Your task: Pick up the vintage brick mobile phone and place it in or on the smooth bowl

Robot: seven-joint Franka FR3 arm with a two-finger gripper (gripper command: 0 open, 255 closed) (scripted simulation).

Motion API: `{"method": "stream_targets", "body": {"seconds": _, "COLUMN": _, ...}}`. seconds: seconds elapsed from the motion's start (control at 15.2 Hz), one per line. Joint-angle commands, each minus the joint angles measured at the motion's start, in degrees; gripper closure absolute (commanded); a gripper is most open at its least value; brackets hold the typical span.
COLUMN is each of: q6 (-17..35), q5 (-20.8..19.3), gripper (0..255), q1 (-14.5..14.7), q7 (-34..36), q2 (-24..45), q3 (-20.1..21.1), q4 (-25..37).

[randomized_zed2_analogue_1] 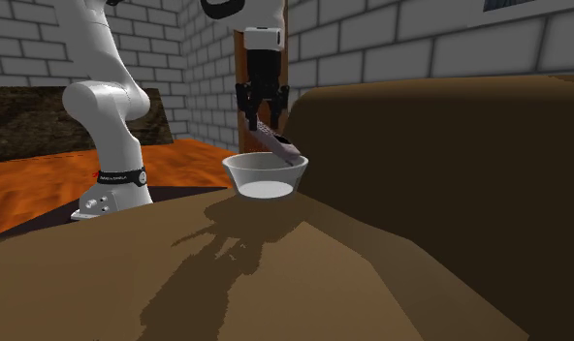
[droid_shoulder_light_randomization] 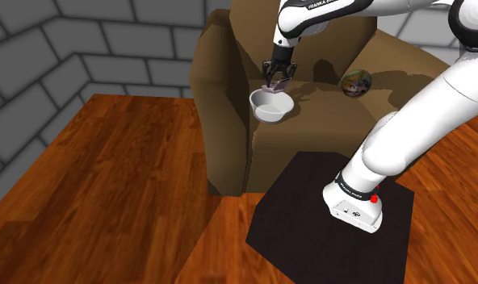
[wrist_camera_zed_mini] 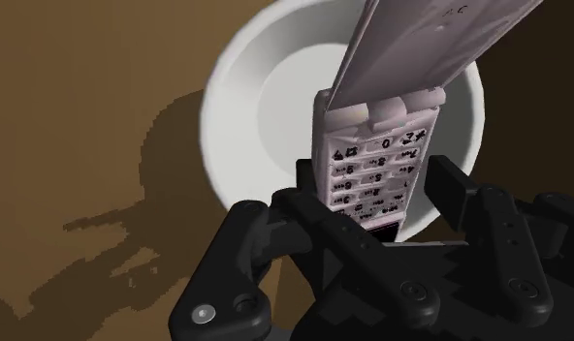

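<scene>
On its dark stand [droid_shoulder_light_randomization: 306,222] in the foreground, the white arm [droid_shoulder_light_randomization: 415,129] is reaching out over a brown sofa [droid_shoulder_light_randomization: 229,121]. Its black gripper [wrist_camera_zed_mini: 377,184] is clamping a pale flip-open phone [wrist_camera_zed_mini: 377,160] by the keypad half, fingers pressing both edges. The phone is hanging tilted just above a white bowl [droid_shoulder_light_randomization: 270,115] sitting on the sofa, with its open lid slanting down toward the rim. Farther along, a small round object [droid_shoulder_light_randomization: 355,82] is lying on the cushion, and grey brick walls [droid_shoulder_light_randomization: 68,48] are closing off the background.

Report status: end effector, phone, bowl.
End effector shut on the pale phone. Phone tilted, flip cover open, above the white bowl, not yet released. Nothing between phone and bowl.
</scene>
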Motion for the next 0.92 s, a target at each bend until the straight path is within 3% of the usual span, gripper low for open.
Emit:
{"method": "stream_targets", "body": {"seconds": 0.0, "q6": 1.6, "q5": 0.1, "gripper": 255, "q1": 0.0, "q7": -0.2, "q2": 0.4, "q3": -0.1, "q4": -1.2}}
{"method": "stream_targets", "body": {"seconds": 0.53, "q6": 7.8, "q5": 0.7, "gripper": 255, "q1": 0.0, "q7": -0.8, "q2": 3.1, "q3": -0.4, "q4": -4.6}}
{"method": "stream_targets", "body": {"seconds": 0.86, "q6": 7.6, "q5": 0.6, "gripper": 255, "q1": 0.0, "q7": -0.8, "q2": 3.0, "q3": -0.5, "q4": -4.5}}
